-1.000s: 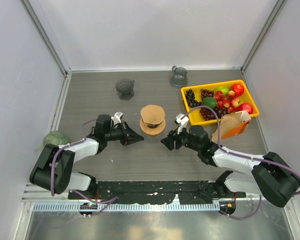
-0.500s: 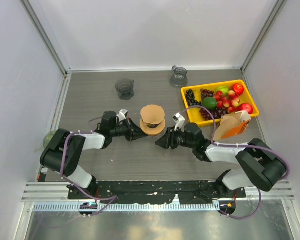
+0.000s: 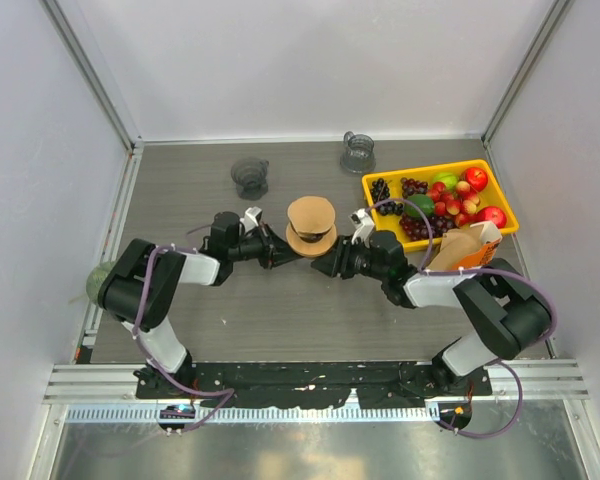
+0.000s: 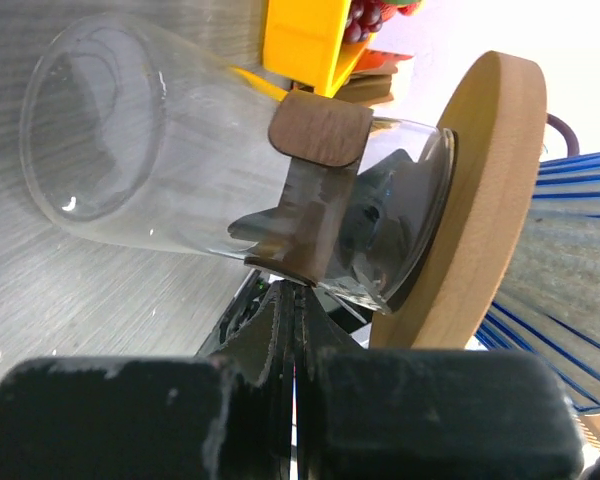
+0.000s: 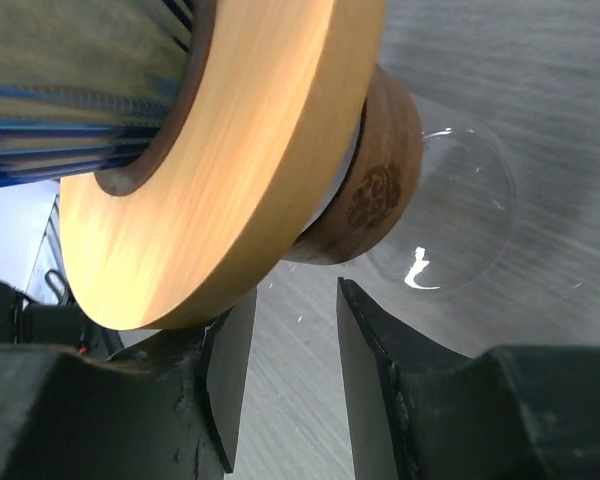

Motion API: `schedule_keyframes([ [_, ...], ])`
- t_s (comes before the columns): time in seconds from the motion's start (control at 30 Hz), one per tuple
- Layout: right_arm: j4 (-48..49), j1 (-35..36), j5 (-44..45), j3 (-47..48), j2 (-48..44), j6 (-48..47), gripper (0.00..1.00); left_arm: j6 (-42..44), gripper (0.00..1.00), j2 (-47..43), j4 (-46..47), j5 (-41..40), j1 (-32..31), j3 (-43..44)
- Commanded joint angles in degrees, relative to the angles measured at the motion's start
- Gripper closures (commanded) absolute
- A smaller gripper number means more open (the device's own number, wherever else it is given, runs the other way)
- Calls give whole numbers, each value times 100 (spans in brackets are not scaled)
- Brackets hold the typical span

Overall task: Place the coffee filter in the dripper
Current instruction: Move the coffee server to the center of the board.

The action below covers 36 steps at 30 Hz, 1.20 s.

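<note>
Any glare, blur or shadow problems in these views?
Top external: even light, sharp, soft shadows only. Left wrist: small glare spot on the glass carafe, foreground dark and blurred. Right wrist: bright glint on the glass, wooden ring close and soft.

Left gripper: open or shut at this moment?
Shut. In the left wrist view the left gripper has its fingers pressed together, no gap, nothing between them, tips near the dripper.

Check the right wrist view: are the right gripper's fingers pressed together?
No, the right gripper's fingers stand apart, with bare table showing between them.
</note>
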Motion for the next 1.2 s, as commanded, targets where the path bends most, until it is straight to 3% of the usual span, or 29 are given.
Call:
schedule_keyframes([
  [0.0,409,-167,71,382,217,-159,56,-140,100,228,590,-76,-48,399],
  [0.47,497,-721,-70,1621,1273,-616,55,-141,100,1213,820,-233,92,1568],
  [0.8,436,-862,-184,2052,1739,-792,55,193,100,1460,380,-295,365,1701],
  [1.07,-398,-1081,-570,1534,703,-906,53,579,99,635,-278,-322,611,946],
  [1.17,-1642,-1213,-676,1551,-325,-1328,50,1105,87,-76,-1164,-365,804,665],
])
